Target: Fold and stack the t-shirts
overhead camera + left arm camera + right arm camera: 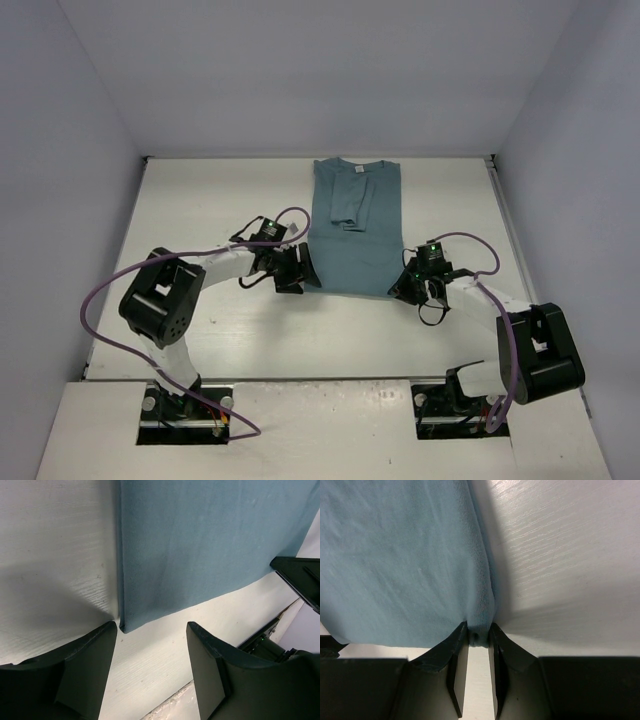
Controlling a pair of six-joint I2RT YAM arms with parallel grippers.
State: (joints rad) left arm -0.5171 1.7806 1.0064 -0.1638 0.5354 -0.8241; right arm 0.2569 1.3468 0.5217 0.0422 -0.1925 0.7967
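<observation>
The teal-blue t-shirt [352,228] lies on the white table, folded lengthwise into a narrow strip, collar at the far end and a sleeve folded on top. My left gripper [298,271] stands open at the strip's near left corner [125,625], which lies just beyond the fingertips and between them, unheld. My right gripper [405,284] is shut on the near right corner, with the folded edge [481,630] pinched between its fingertips.
The white table [200,200] is walled by grey panels on three sides. A purple cable [120,290] loops from the left arm over the near left table. The right arm's black body [300,577] shows at the right of the left wrist view.
</observation>
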